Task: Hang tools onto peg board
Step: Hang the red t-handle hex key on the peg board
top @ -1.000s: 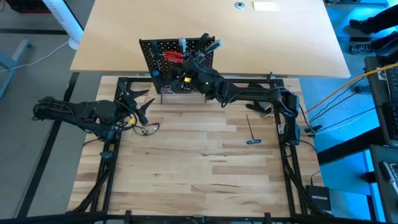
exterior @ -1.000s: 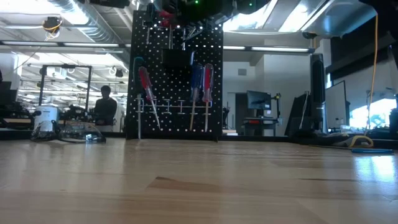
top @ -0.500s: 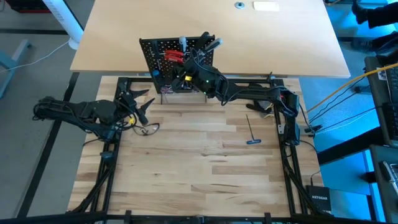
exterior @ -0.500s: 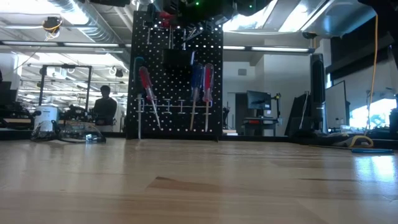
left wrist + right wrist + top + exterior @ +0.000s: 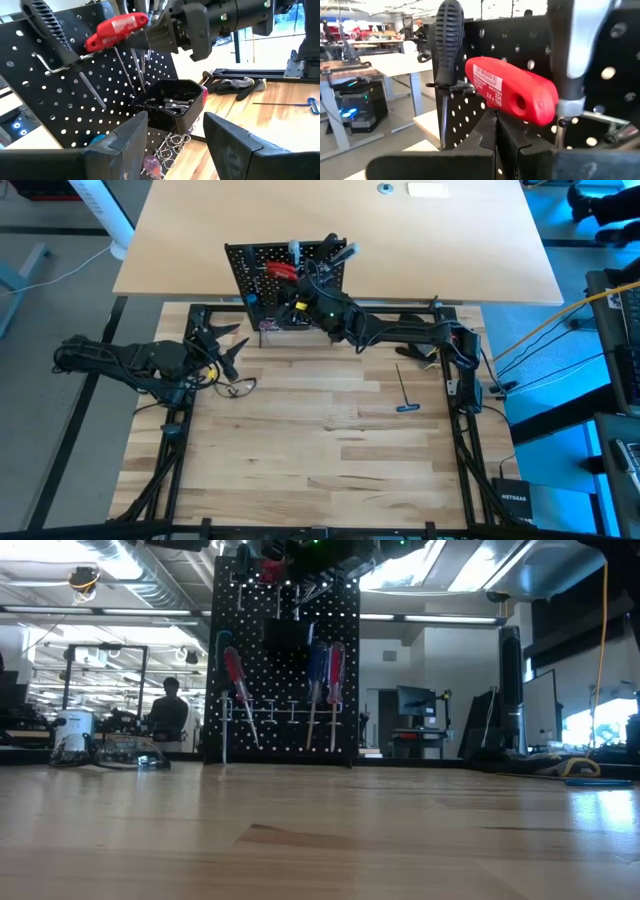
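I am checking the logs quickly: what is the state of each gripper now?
Left gripper: open, holding nothing.
Right gripper: shut on the red-handled tool, at the peg board.

Matt black perforated metal peg board [image 5: 600,55]; glossy red plastic screwdriver handle [image 5: 512,90]; pale wooden tabletop [image 5: 330,450].

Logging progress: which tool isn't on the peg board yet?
The blue-handled T-key, lying flat on the table right of centre. The screwdrivers hang on the peg board.
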Robot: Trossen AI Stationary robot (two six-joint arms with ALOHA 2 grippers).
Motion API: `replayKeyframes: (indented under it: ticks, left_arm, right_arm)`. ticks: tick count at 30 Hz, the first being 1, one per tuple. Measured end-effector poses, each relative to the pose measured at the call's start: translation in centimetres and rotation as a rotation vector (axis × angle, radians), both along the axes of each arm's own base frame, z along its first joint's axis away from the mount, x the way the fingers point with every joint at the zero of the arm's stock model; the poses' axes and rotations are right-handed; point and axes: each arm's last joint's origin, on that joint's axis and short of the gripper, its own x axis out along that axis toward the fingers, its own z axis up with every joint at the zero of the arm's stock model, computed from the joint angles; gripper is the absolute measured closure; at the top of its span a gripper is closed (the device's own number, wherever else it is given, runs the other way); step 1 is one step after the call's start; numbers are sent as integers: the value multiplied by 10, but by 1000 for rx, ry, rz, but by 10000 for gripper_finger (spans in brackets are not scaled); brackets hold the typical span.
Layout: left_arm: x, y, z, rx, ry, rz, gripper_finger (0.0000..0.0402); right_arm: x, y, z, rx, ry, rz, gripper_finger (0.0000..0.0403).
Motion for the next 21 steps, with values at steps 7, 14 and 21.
replayKeyframes:
  ticks: [7,14,21]
  left_arm:
    - [0,0,0,-6,-2,0,218]
    - [0,0,-2,-8,9,0,218]
    - [3,-1,-5,-18,24,-17,218]
  right_arm:
    - [3,12,3,-18,22,14,400]
    - [9,42,2,-64,74,81,400]
    - [14,78,2,-89,82,240,400]
